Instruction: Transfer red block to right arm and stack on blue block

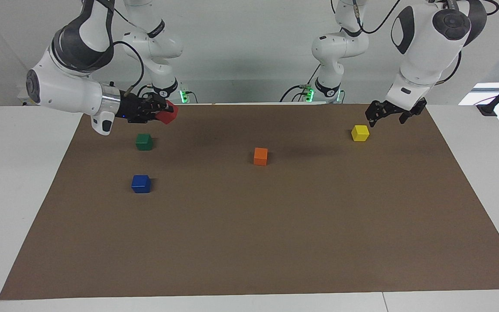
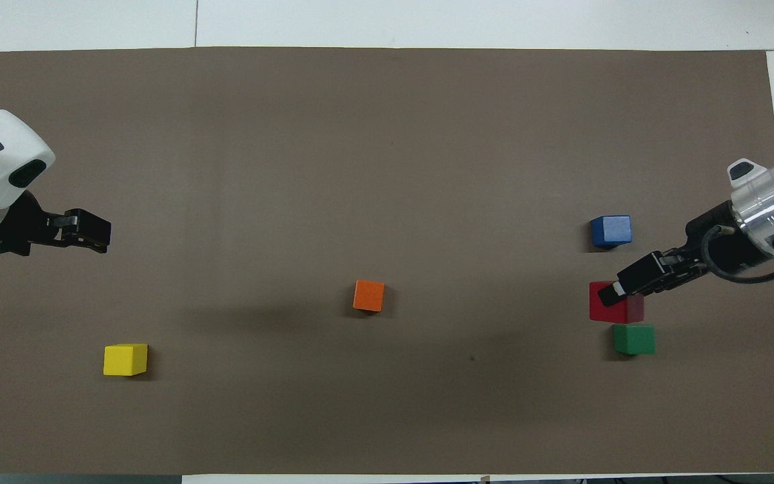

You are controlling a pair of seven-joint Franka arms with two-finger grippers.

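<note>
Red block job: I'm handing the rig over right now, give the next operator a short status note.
Right gripper: shut on the red block, held in the air over the green block.
Left gripper: holds nothing, waits above the mat near the yellow block.
Blue block: bare on the mat, farther from the robots than the green one.
Done: handover to the right arm.
Left: carry red over blue, set it on top, release.

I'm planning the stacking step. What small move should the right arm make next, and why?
Probably carry the small matte red cube, gripped in the right tool, from above the green cube to over the deep blue cube, which sits bare; the left tool waits over bare mat.
</note>
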